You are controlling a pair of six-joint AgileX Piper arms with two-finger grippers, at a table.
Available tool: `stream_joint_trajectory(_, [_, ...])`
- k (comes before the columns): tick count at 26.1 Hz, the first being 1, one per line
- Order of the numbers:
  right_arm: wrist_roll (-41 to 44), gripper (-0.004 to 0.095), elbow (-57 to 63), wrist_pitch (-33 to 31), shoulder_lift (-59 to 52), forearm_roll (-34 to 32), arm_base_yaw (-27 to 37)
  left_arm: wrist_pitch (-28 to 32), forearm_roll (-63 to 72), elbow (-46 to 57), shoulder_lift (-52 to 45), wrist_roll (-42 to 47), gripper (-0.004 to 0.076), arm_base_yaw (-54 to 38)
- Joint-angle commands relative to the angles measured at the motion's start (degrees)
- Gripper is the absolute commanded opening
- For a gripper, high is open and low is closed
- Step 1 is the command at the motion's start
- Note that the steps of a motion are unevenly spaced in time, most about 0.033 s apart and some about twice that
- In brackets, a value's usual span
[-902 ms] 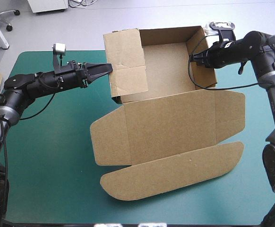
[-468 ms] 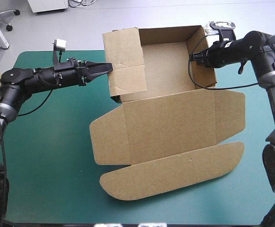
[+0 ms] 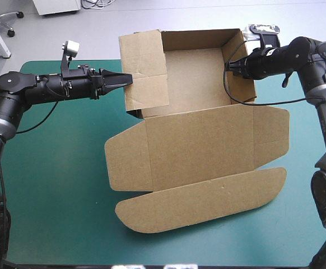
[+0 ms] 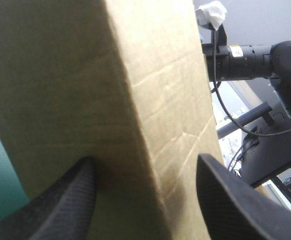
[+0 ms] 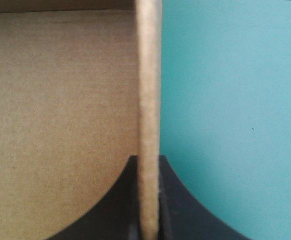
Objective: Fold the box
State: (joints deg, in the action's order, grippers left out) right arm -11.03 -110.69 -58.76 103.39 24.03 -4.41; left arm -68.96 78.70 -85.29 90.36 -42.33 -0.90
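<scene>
Box stands as an open tray at the far middle of the teal-green surface, with its lid lying flat toward the near edge. The left arm is bent more sharply than it was a moment earlier. The left hand sits at the outer face of the tall left wall. Tray and lid together now lie a touch nearer the surface's left and far edges than just before, so the sheet has slid rather than only bent.

The left wrist view shows that hand spread, its black fingers well apart, with the wall's creased corner between and ahead of them. It clamps nothing. The right hand is pressed almost together on the top edge of the right wall. The right wrist view shows the board's rim standing upright between the fingers, with brown tray floor on one side and teal-green cover on the other.

The shift suggests the right-side pinch steadies the box but does not fully anchor it against work on the opposite wall. The left wall rises higher than the others, and its upper panel appears not yet turned down into the tray. That tuck looks like the step in hand. Further sliding could carry the tray toward the far edge.
</scene>
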Motion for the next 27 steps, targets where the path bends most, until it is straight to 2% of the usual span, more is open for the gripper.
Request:
stream_joint_trajectory(1, [1.4, -0.0032, -1.5, 3.4, -3.2, 2.7, 0.0, 1.0, 1.1, -2.6, -2.3, 2.9, 0.043, 0.5])
stream_joint_trajectory(7, [2.8, -0.0032, -1.5, 3.7, -3.2, 2.8, 0.0, 6.0, -9.5, -6.2, -2.3, 7.7, 0.043, 4.7])
stream_joint_trajectory(13, [3.8, -0.0031, -1.5, 3.5, -3.2, 2.6, 0.0, 11.9, -12.2, -7.9, -2.0, 9.9, 0.043, 8.1])
stream_joint_trajectory(27, [4.7, -0.0025, -1.5, 1.8, -3.2, 1.9, 0.0, 13.8, -25.1, -12.3, 1.1, 19.0, 0.0419, 10.1])
